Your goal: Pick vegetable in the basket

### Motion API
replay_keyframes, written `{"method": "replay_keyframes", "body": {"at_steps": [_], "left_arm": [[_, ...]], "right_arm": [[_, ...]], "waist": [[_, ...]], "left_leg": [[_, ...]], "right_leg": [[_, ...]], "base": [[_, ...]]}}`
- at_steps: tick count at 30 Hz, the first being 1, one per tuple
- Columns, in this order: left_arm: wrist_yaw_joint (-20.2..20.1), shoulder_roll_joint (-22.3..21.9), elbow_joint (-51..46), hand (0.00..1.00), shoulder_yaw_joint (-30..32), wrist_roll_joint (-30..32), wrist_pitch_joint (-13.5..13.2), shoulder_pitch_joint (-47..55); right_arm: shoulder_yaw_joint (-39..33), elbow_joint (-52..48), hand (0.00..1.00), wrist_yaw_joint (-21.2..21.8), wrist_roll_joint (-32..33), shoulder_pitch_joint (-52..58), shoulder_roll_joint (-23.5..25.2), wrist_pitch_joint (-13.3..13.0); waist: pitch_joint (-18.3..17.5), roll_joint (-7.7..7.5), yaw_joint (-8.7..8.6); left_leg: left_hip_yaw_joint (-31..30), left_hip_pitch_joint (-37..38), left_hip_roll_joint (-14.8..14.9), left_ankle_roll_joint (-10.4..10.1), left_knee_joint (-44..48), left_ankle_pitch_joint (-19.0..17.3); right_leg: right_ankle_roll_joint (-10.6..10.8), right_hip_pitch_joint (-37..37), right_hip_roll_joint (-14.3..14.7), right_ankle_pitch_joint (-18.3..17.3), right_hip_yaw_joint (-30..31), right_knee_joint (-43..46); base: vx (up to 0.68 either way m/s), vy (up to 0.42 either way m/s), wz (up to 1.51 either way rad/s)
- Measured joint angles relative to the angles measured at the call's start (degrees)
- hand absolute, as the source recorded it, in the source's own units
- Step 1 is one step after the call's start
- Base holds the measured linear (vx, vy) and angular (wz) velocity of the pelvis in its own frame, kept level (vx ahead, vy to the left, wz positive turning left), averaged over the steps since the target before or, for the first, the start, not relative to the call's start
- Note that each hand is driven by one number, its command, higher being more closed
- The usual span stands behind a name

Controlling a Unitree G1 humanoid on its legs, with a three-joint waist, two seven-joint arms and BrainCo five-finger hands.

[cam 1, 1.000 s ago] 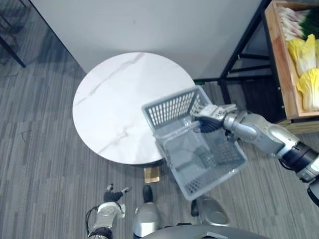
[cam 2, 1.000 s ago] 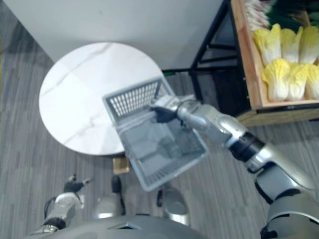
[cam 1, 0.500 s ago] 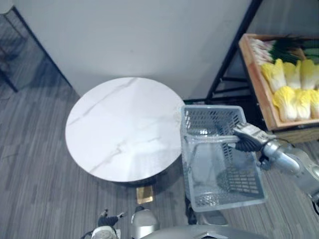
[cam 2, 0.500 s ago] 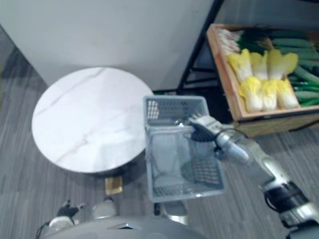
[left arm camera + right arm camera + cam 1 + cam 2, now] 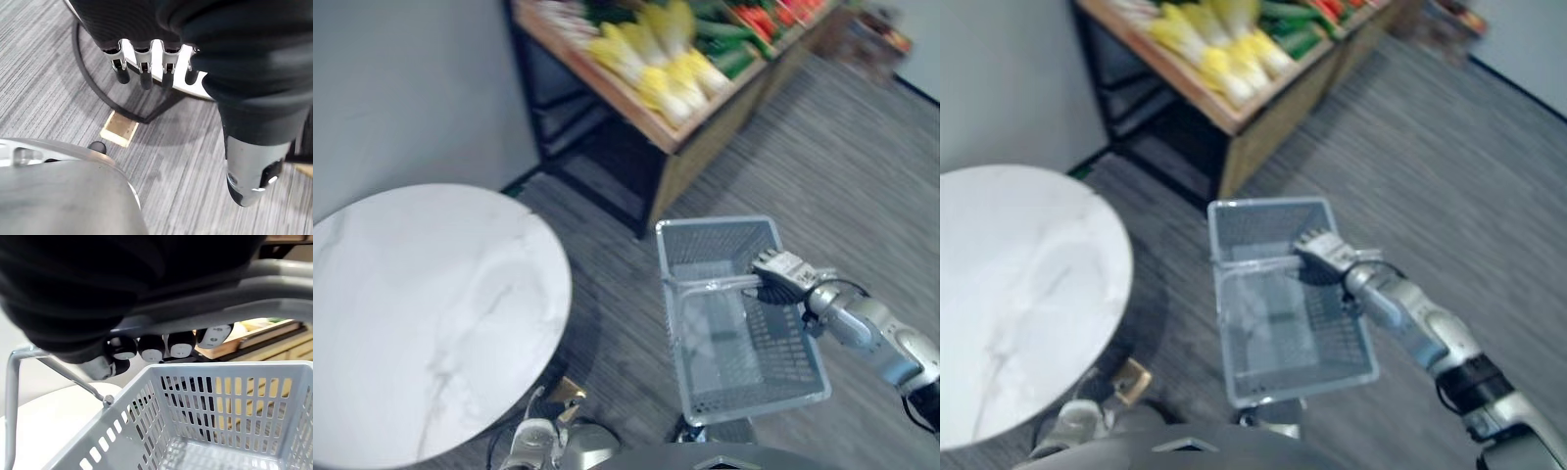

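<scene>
Closest to me, at 7 o'clock, my left hand hangs over the grey striped floor. Its fingers are relaxed and it holds nothing. A small tan square lies on the floor just past its fingertips.

Further out, at about 4 o'clock, is the grey plastic basket. It hangs off the floor on its wire handle, with its slotted walls upright and its long side running away from me. My right hand comes in from 4 o'clock and grips that handle. In the right wrist view the fingers are curled round the bar, with the basket's mesh wall below them.

At 9 o'clock sits the round white marbled table. It stands beside the basket but does not touch it, with a strip of floor between the two.

Farthest out, from 12 to 1 o'clock, is a wooden stand set against the wall. The vegetables lie on it:
- pale yellow cabbages are lined up at the nearer end,
- green ones lie behind them,
- something red lies beyond, too blurred to name.

All of them are on the stand, well apart from the basket and from both hands.
</scene>
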Motion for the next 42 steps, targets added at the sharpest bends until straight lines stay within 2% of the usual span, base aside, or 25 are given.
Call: {"method": "replay_keyframes", "body": {"at_steps": [2, 3, 5, 6, 7, 9, 10, 11, 13, 15, 17, 18, 19, 21, 27, 29, 30, 32, 33, 34, 35, 36, 37, 39, 42], "left_arm": [[-0.09, -0.33, 1.03, 0.0, 0.26, 0.89, 0.43, 0.01], [-0.17, -1.58, 1.63, 0.0, 0.53, 1.58, 1.05, 0.03], [-0.54, -2.48, 2.34, 0.0, 0.48, 2.12, 1.27, 0.28], [-0.68, -2.49, 2.44, 0.0, 0.49, 2.21, 1.28, 0.26], [-1.0, -2.24, 2.41, 0.0, 0.6, 2.3, 1.27, 0.33], [-1.09, -1.93, 2.32, 0.0, 0.71, 2.29, 1.25, 1.13], [-1.07, -2.02, 2.41, 0.0, 1.33, 1.88, 0.94, 2.25], [-1.03, -2.74, 1.95, 0.0, 1.65, 1.98, 0.51, 2.77], [-1.04, -3.44, 1.94, 0.0, 2.0, 1.99, 0.27, 3.95], [-1.08, -4.18, 1.92, 0.0, 2.81, 1.85, -0.38, 4.85], [-1.43, -4.51, 1.88, 0.0, 2.81, 1.86, -0.58, 4.84], [-1.77, -5.17, 1.66, 0.0, 2.95, 1.85, -0.6, 4.78], [-1.88, -5.51, 1.01, 0.0, 3.74, 1.9, -0.55, 4.93], [-1.99, -5.36, 0.81, 0.0, 4.46, 1.89, -0.64, 4.79], [-1.98, -6.14, 0.58, 0.0, 5.4, 1.89, -0.51, 5.21], [-1.94, -6.07, 0.44, 0.0, 4.24, 1.9, -0.51, 5.17], [-1.93, -6.02, 0.51, 0.0, 3.8, 1.96, -0.5, 5.24], [-1.8, -5.72, 0.59, 0.0, 1.03, 2.02, -0.51, 5.4], [-1.79, -5.41, 0.55, 0.0, 0.23, 2.02, -0.54, 5.42], [-1.81, -4.28, 0.37, 0.0, -0.89, 2.02, -0.55, 5.3], [-1.82, -3.56, 0.33, 0.0, -1.74, 2.0, -0.53, 5.28], [-1.89, -2.83, 0.3, 0.0, -2.78, 1.99, -0.46, 5.05], [-1.97, -1.7, 0.19, 0.0, -3.28, 1.95, -0.42, 4.47], [-1.96, -1.79, -0.24, 0.0, -3.38, 1.9, -0.15, 3.2], [-2.04, -2.36, -1.18, 0.0, -3.27, 1.79, -0.13, 1.17]], "right_arm": [[0.02, 0.54, 1.0, -0.3, -0.57, -0.49, -1.12, 0.01], [0.02, 1.46, 1.0, -0.31, -0.58, -0.31, -1.87, 0.1], [-0.04, 1.52, 1.0, -0.38, -0.73, 2.38, -2.85, 1.34], [-0.18, 1.53, 1.0, -0.38, -0.75, 3.01, -2.98, 1.49], [-0.16, 1.55, 1.0, -0.4, -0.78, 3.42, -2.94, 1.69], [0.14, 1.56, 1.0, -0.56, -0.78, 3.05, -2.46, 1.55], [1.07, 1.67, 1.0, -1.07, -0.78, 2.18, -1.97, 1.71], [2.28, 1.84, 1.0, -1.37, -0.78, 1.18, -1.75, 1.83], [4.59, 2.74, 1.0, -1.7, -0.78, -0.16, -0.56, 1.85], [6.33, 2.79, 1.0, -2.01, -0.72, -0.16, -0.25, 1.73], [6.71, 2.82, 1.0, -1.91, -0.74, -0.12, -0.28, 1.72], [6.56, 2.78, 1.0, -1.91, -0.59, -0.04, -1.08, 1.73], [6.6, 2.7, 1.0, -1.91, -0.59, 0.59, -0.85, 1.82], [6.45, 2.14, 1.0, -1.92, -0.42, 1.01, -1.8, 1.66], [5.59, 5.27, 1.0, -1.3, -0.3, -0.07, -1.99, 0.37], [3.31, 7.56, 1.0, -1.08, -0.53, 1.23, -1.94, -0.01], [3.01, 8.47, 1.0, -0.87, -0.66, 1.23, -1.92, 0.21], [0.85, 11.82, 1.0, -0.78, -1.93, 1.71, -0.6, 2.07], [0.45, 12.56, 1.0, -0.79, -2.59, 1.73, 0.0, 2.23], [-0.73, 13.28, 1.0, -0.92, -3.51, 1.9, 1.25, 2.66], [-1.13, 13.64, 1.0, -1.11, -4.31, 1.98, 1.86, 2.97], [-2.31, 14.47, 1.0, -1.69, -5.19, 2.99, 3.14, 3.11], [-2.93, 15.91, 1.0, -2.16, -5.73, 3.72, 4.41, 3.35], [-3.33, 18.19, 1.0, -2.62, -5.79, 3.68, 4.83, 3.34], [-7.42, 21.67, 1.0, -3.76, -6.86, 3.09, 7.2, 4.02]], "waist": [[-0.78, 1.13, 0.07], [-1.12, 3.11, -0.07], [-2.21, 5.42, -0.4], [-2.31, 5.7, -0.54], [-2.29, 5.82, -0.7], [-2.19, 5.69, 0.56], [-1.69, 4.88, 1.19], [-1.57, 5.16, 1.78], [-1.56, 5.42, 2.48], [-1.42, 5.91, 2.9], [-1.14, 6.83, 2.5], [-1.16, 8.54, 2.39], [-1.18, 8.27, 3.01], [-0.57, 7.45, 2.74], [0.03, 8.29, 3.82], [0.53, 7.48, 3.85], [0.47, 7.66, 3.94], [0.45, 8.52, 4.04], [0.54, 8.24, 3.74], [1.04, 7.38, 3.32], [1.46, 6.66, 3.06], [1.93, 5.92, 2.47], [2.0, 6.02, 2.24], [2.54, 6.83, 1.49], [3.52, 7.98, 1.25]], "left_leg": [[3.48, -0.08, 0.89, -0.72, 0.92, 1.24], [3.41, -0.19, 2.38, -1.01, 1.52, 2.04], [2.63, 0.13, 6.41, -1.05, 5.05, 2.61], [1.7, 0.17, 7.9, -1.05, 6.88, 2.84], [-0.81, 0.04, 11.28, -0.77, 11.66, 4.07], [-10.3, -1.14, 14.16, 0.81, 18.51, 7.98], [-22.41, -4.17, 12.45, 0.3, 22.44, 6.49], [-33.32, -6.41, 7.8, -0.63, 24.12, 2.18], [-43.59, -7.85, 1.11, -1.38, 21.29, -2.05], [-47.15, -8.61, -2.01, -1.4, 14.63, -2.98], [-48.35, -10.23, -3.25, -1.08, 6.06, -1.7], [-49.8, -11.77, -4.07, -1.44, -0.1, 2.73], [-50.02, -11.48, -4.81, -3.06, -0.55, 2.47], [-50.32, -12.02, -7.32, -2.79, -2.19, 2.31], [-50.68, -12.07, -12.81, -0.46, -2.12, 1.61], [-51.91, -10.99, -14.81, 0.88, -2.23, -0.08], [-51.88, -10.28, -15.05, 1.17, -2.38, -0.58], [-51.64, -6.69, -15.34, 2.31, -4.21, -2.03], [-51.62, -5.71, -15.73, 2.46, -4.58, -2.47], [-51.52, -3.84, -17.07, 3.19, -5.21, -3.23], [-51.69, -2.98, -17.69, 3.7, -5.3, -3.55], [-52.42, -1.19, -18.15, 4.61, -5.38, -4.33], [-53.48, -0.06, -17.98, 5.21, -5.39, -4.81], [-54.76, 2.15, -17.09, 5.64, -6.59, -5.09], [-55.28, 4.83, -16.06, 5.6, -8.8, -5.08]], "right_leg": [[0.8, 1.54, 3.84, -0.29, 0.79, -9.8], [1.01, 1.97, 6.12, 1.17, 1.71, -12.57], [0.35, 3.47, 9.33, 1.03, 1.94, -14.25], [-0.03, 4.14, 10.15, 0.79, 1.96, -14.51], [-1.07, 4.81, 11.48, 0.12, 2.98, -14.43], [-2.1, 5.8, 12.59, -0.28, 6.98, -14.4], [-2.67, 6.1, 12.4, -0.55, 10.68, -14.39], [-3.5, 5.79, 11.98, -0.97, 14.15, -14.55], [-3.79, 5.02, 12.09, -1.01, 18.81, -14.54], [-4.51, 5.15, 12.86, -0.52, 20.87, -15.44], [-4.46, 4.92, 13.42, -0.49, 21.03, -15.39], [-3.99, 4.7, 14.24, -0.28, 21.95, -15.29], [-3.2, 4.92, 14.03, 0.21, 23.03, -15.61], [-0.16, 4.98, 11.89, 2.23, 22.85, -18.04], [3.82, 5.27, 6.78, 2.46, 22.1, -19.01], [6.55, 4.93, 4.69, 0.03, 21.84, -14.75], [6.86, 4.56, 4.34, -0.42, 22.19, -12.78], [5.01, -0.09, 3.42, -1.59, 24.2, 1.3], [4.3, -1.82, 2.7, -1.85, 24.5, 6.19], [0.74, -5.52, 0.69, -1.91, 25.05, 16.27], [-0.85, -7.1, -0.38, -1.18, 25.47, 20.65], [-1.34, -9.39, -0.63, -0.24, 27.27, 26.68], [-1.49, -10.77, 0.44, -1.83, 27.42, 29.45], [-1.6, -12.14, 2.6, -6.25, 24.02, 27.52], [-1.19, -13.53, 6.57, -6.23, 20.16, 14.24]], "base": [[-0.14, -0.426, -1.1], [-0.08, -0.243, -0.58], [-0.07, -0.203, -0.29], [-0.06, -0.193, -0.2], [-0.08, -0.217, -0.51], [-0.08, -0.184, -0.97], [-0.03, -0.057, -1.41], [-0.02, -0.025, -1.45], [0.02, 0.03, -1.4], [0.04, 0.075, -1.18], [0.03, 0.162, -0.66], [0.05, 0.187, -0.43], [0.09, 0.189, -0.29], [0.14, 0.159, 0.14], [0.16, 0.167, 0.17], [0.15, 0.128, 0.22], [0.15, 0.14, 0.03], [0.14, 0.214, -0.06], [0.13, 0.258, 0.01], [0.07, 0.149, 0.1], [0.15, 0.14, 0.19], [0.23, 0.09, 0.32], [0.33, 0.082, 0.34], [0.33, 0.037, 0.39], [0.3, -0.023, 0.28]]}}
